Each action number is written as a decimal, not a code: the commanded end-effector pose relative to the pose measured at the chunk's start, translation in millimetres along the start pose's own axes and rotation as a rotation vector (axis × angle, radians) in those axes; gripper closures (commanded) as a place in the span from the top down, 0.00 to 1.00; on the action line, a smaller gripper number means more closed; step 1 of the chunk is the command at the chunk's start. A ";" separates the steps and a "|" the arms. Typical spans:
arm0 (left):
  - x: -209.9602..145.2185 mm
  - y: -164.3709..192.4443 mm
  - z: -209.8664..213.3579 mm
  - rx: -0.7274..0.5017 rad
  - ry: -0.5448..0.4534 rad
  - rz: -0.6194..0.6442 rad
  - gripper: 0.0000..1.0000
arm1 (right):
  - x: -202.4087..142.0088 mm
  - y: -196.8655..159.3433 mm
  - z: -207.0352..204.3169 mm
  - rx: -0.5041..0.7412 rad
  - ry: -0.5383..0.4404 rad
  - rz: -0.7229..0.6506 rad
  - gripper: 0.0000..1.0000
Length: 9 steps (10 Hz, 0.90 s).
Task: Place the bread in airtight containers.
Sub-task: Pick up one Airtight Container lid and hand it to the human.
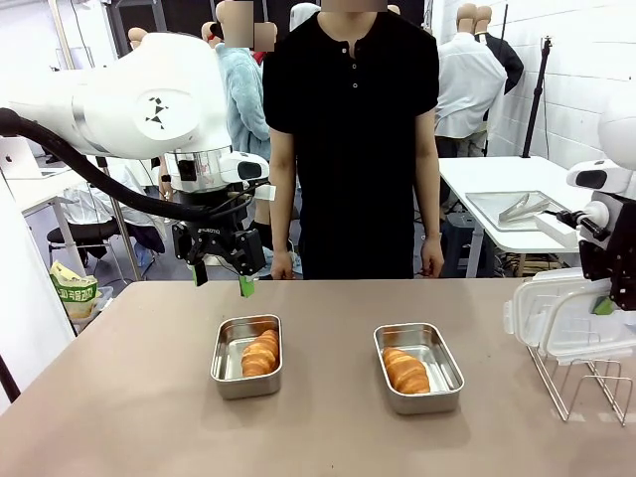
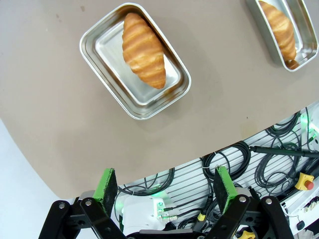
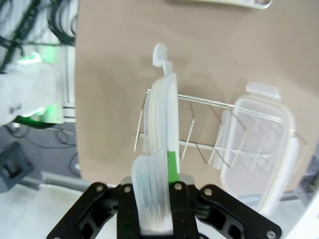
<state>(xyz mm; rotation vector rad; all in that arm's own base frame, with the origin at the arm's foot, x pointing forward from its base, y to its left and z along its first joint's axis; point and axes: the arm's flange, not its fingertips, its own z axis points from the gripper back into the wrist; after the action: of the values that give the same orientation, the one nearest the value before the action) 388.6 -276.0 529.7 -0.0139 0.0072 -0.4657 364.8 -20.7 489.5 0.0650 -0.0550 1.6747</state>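
Observation:
Two steel airtight containers stand side by side on the brown table, the left one (image 1: 225,360) and the right one (image 1: 444,364). Each holds one golden bread roll (image 1: 260,353) (image 1: 405,370). My left gripper (image 1: 223,280) hangs open and empty above the table just on the near side of the left container. Its wrist view looks down on that container (image 2: 107,56) and its bread (image 2: 144,50), between spread fingers (image 2: 106,184). My right gripper (image 1: 606,298) is shut on a clear plastic lid (image 1: 566,320) above the wire rack. In the right wrist view the lid (image 3: 163,114) stands edge-on in the jaws.
A wire rack (image 1: 586,383) stands at the table's right edge, with a second clear lid (image 3: 259,144) leaning in it. A person in black (image 1: 353,149) stands at the far side, hands down. A white table behind carries a tray with tongs (image 1: 517,209).

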 end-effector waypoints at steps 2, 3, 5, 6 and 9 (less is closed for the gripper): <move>-0.6 1.1 2.0 0.008 0.000 0.003 1.00 | -8.8 -0.4 12.6 0.001 -0.032 -0.022 0.00; -0.6 1.1 2.0 0.008 0.000 0.003 1.00 | -9.9 3.4 18.5 -0.008 -0.021 -0.029 0.00; -0.6 1.1 2.0 0.008 0.000 0.003 1.00 | -11.7 14.5 35.1 -0.055 -0.019 -0.035 0.00; -0.6 1.1 2.0 0.008 0.000 0.003 1.00 | -10.8 21.9 45.1 -0.084 -0.010 -0.035 0.00; -0.6 1.1 2.0 0.008 0.000 0.003 1.00 | -6.9 32.7 70.6 -0.232 0.007 -0.023 0.00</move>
<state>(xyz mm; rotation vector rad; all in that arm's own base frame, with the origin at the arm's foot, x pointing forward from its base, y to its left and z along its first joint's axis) 388.6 -276.0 529.7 -0.0139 0.0072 -0.4656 334.5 -39.1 557.6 -0.0611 -0.2033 1.6367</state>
